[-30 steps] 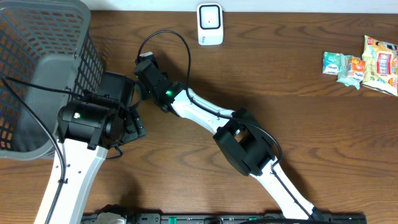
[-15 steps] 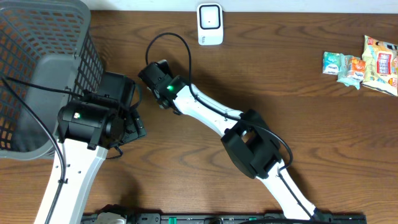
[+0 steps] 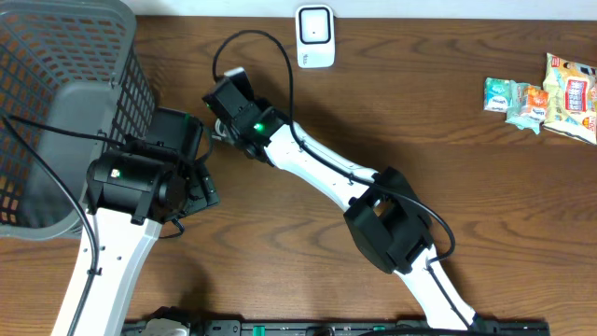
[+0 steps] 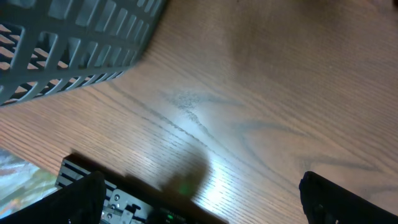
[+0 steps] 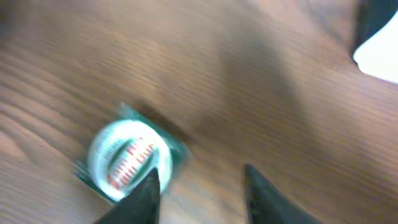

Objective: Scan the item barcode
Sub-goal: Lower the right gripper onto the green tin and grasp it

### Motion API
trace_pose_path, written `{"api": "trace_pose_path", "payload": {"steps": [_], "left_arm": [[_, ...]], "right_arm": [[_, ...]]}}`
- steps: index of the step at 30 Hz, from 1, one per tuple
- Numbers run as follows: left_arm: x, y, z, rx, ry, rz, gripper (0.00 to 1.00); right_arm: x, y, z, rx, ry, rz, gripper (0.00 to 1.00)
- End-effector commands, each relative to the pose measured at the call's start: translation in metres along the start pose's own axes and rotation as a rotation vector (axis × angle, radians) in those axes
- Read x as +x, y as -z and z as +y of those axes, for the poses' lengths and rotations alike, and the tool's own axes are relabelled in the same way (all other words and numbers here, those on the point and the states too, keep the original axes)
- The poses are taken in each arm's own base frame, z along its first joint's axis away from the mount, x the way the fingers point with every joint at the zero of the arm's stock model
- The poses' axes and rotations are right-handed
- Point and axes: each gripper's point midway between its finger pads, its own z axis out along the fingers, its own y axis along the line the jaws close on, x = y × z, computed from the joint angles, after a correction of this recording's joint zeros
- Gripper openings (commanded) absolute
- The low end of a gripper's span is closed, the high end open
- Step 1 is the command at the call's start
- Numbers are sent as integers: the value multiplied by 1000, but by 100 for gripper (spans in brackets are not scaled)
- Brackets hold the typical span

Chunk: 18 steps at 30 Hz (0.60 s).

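wood table (image 3: 466, 187) under you. your right gripper (image 5: 200, 173) is open, holding nothing; the blurry round green item (image 5: 127, 158) lies at its nine o'clock. your left gripper (image 4: 202, 190) is wide open too.

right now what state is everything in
left gripper: open, empty
right gripper: open, nothing between the fingers
round green-and-white item: lying on the table, not gripped; view blurred
scanner: at the far edge, nothing held in front of it
basket: standing at the left, nothing seen inside
snack packets: lying at the far right, untouched
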Motion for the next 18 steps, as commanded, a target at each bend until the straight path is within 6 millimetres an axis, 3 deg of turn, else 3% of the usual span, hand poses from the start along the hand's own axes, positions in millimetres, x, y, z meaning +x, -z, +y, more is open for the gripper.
{"api": "trace_pose_path", "payload": {"steps": [1,4,8,12,18], "left_arm": [[0,0,1,2,18,4,98],[1,0,1,2,17,4,98],[1,0,1,2,17,4,98],[1,0,1,2,17,4,98],[1,0,1,2,17,4,98]], "right_arm": [[-28,14,24,-129,-31,-82,44],[-45,10,36,-184,-56,-167,50],[-52,-4,44,-208,-46,-237,71],[-44,-31,48,-202,32,-279,88],[-17,-68,38,-164,142,-255,99]]}}
